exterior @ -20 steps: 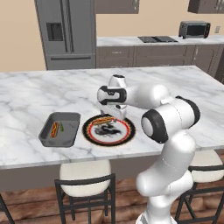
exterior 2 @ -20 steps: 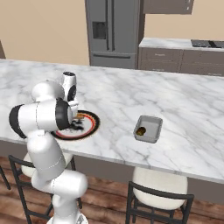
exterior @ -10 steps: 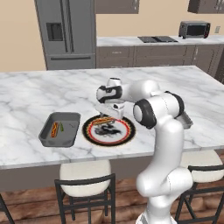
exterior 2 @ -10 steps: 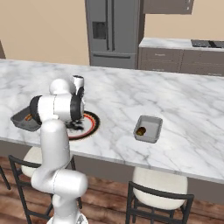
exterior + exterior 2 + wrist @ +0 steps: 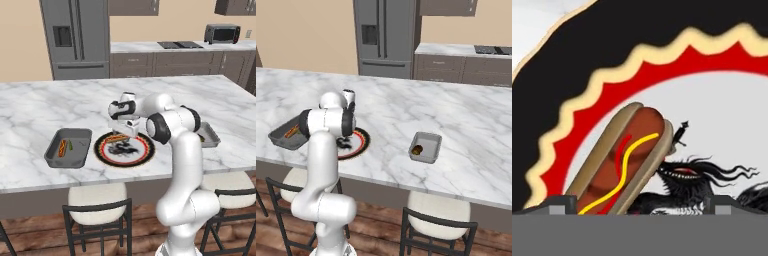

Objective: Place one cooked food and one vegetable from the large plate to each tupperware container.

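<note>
My fingers (image 5: 640, 202) stand spread as wide as they go, their two dark tips low at the left and right of the hand view, with nothing clamped between them. Between the tips lies a hot dog (image 5: 619, 167), its bun running from the lower left up toward the middle, a yellow squiggle of mustard along the sausage; whether either tip touches the bun I cannot tell. The hot dog rests on the large plate (image 5: 662, 60), on the white centre just inside the red scalloped ring. In the left base view my hand hangs over the upper edge of the large plate (image 5: 142, 152), which sits on the marble table (image 5: 30, 110) at mid-frame. Just left of the plate is the larger tupperware container (image 5: 80, 150), with another hot dog (image 5: 62, 147) and a thin green vegetable (image 5: 70, 145) in it. The smaller tupperware container (image 5: 432, 145) sits right of centre in the right base view, well apart from the plate, with a small brown food piece (image 5: 416, 149) inside.
</note>
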